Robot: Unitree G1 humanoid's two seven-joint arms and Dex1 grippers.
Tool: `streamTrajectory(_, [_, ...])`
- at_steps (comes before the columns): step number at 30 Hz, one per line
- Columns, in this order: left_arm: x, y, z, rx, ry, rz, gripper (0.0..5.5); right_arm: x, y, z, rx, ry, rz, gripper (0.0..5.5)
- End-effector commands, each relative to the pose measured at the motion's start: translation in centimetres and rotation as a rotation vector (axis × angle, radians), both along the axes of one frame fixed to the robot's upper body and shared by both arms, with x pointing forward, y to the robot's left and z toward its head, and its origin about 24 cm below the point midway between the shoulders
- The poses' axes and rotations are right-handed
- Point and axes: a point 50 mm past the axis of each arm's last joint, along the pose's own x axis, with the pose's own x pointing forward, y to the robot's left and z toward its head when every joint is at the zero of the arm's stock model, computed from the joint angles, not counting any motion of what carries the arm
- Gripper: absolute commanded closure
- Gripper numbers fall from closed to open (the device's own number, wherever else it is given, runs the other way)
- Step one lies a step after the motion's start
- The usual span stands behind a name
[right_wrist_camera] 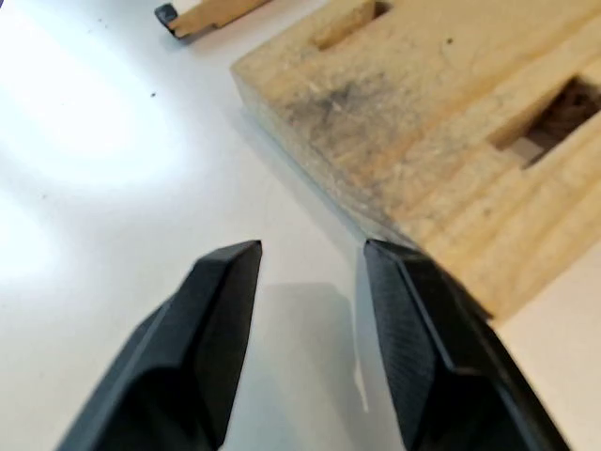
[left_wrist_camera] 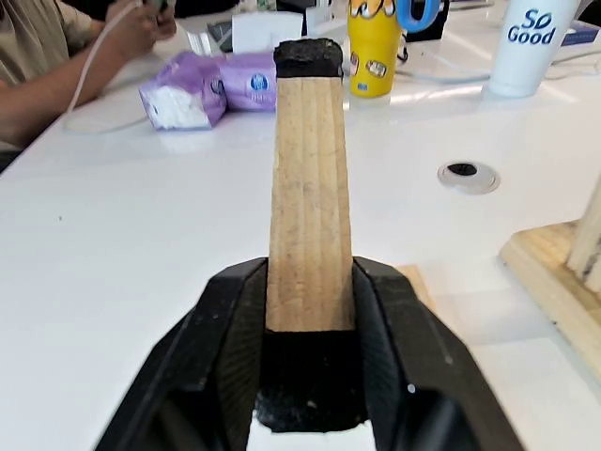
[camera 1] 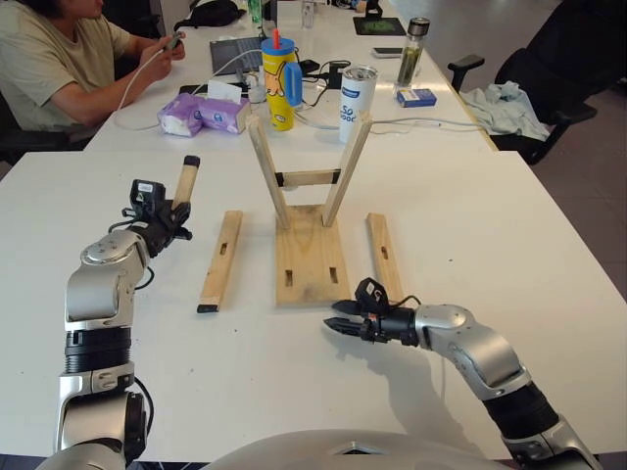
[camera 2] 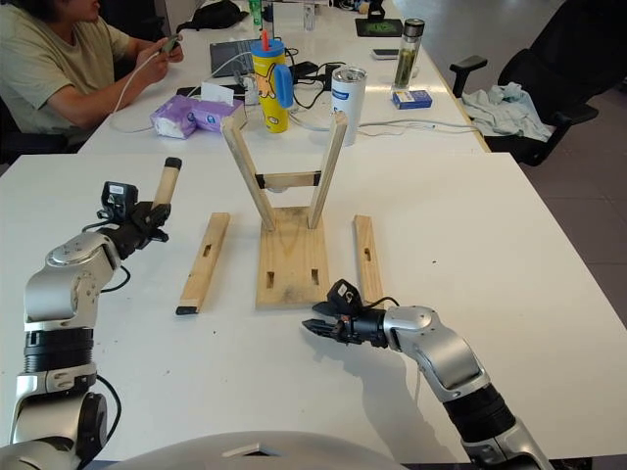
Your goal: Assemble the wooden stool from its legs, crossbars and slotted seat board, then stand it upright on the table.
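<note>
The slotted seat board (camera 1: 311,257) lies flat mid-table, with two legs (camera 1: 268,172) joined by a crossbar (camera 1: 308,178) standing in its far slots. Another slotted wooden piece (camera 1: 221,258) lies left of the board, and one more (camera 1: 383,254) lies to its right. My left gripper (camera 1: 168,217) is shut on a short wooden crossbar with black ends (left_wrist_camera: 310,178), held above the table at the far left. Close to the board's near right corner (right_wrist_camera: 413,141), my right gripper (camera 1: 336,325) hovers open with nothing between its fingers.
Behind, a second table holds a yellow bottle (camera 1: 280,83), a white cup (camera 1: 357,101), tissue packs (camera 1: 204,114) and cables. A person sits at the far left. A cable hole (left_wrist_camera: 468,175) marks the tabletop. Bare white table lies along the near edge.
</note>
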Motion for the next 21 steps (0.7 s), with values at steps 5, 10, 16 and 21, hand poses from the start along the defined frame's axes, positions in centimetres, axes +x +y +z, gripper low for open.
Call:
streamTrajectory(5, [-4.5, -2.7, 2.3, 0.207, -0.304, -0.153, 4.21, 0.1, 0.5, 8.6, 0.512, 0.001, 0.047, 3.45])
streamTrajectory(10, [-6.6, -7.3, 1.9, 0.218, -0.419, -0.371, 4.21, 3.6, 0.5, 10.7, 0.764, 0.027, -0.206, 3.45])
streamTrajectory(16, [-6.2, -10.8, 1.5, 0.21, -0.457, -0.522, 4.21, 5.1, 0.7, 11.2, 0.869, 0.075, -0.322, 3.45])
streamTrajectory(21, [-5.7, -12.6, 0.9, 0.213, -0.443, -0.588, 4.21, 6.0, 0.6, 12.3, 0.919, 0.079, -0.33, 3.45])
